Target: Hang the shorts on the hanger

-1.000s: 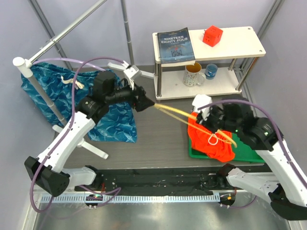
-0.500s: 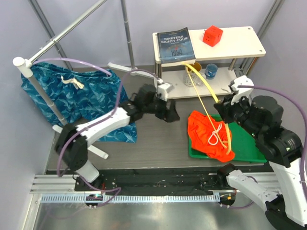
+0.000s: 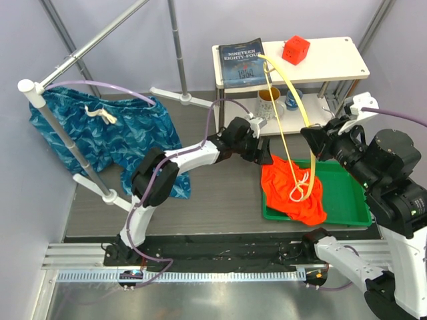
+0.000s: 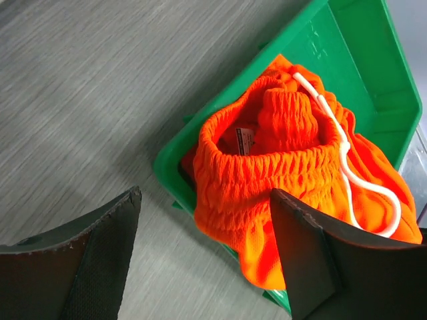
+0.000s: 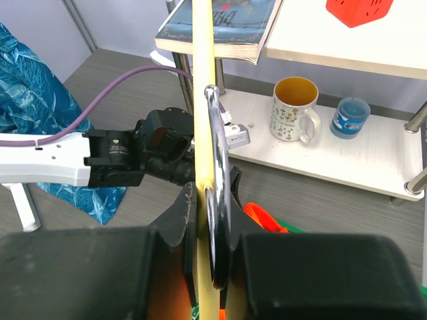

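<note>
The orange-red shorts (image 3: pixel 290 190) lie bunched in a green tray (image 3: pixel 347 220), white cord on top. My left gripper (image 3: pixel 263 150) is open at the tray's left corner. In the left wrist view its jaws (image 4: pixel 205 200) stand wide apart just above the shorts' waistband (image 4: pixel 293 153) and the tray's rim (image 4: pixel 347 60). My right gripper (image 3: pixel 313 143) is shut on the yellow hanger (image 3: pixel 283 80) and holds it up above the tray, its bar arcing from the shelf down over the shorts. In the right wrist view the gripper (image 5: pixel 210 200) clamps the hanger's bar (image 5: pixel 202 100) by the metal hook (image 5: pixel 213 167).
Blue wave-patterned shorts (image 3: pixel 113 133) hang on a white rack (image 3: pixel 60 133) at the left. A white shelf (image 3: pixel 333 63) behind the tray carries a book (image 3: pixel 241 63) and a red cube (image 3: pixel 295 49), with a mug (image 3: pixel 268 103) and a blue cup (image 3: pixel 293 99) below.
My left arm has swung from the blue shorts across to the tray and now hovers open over the orange shorts. My right arm has raised the hanger, and its far end now points toward the shelf.
</note>
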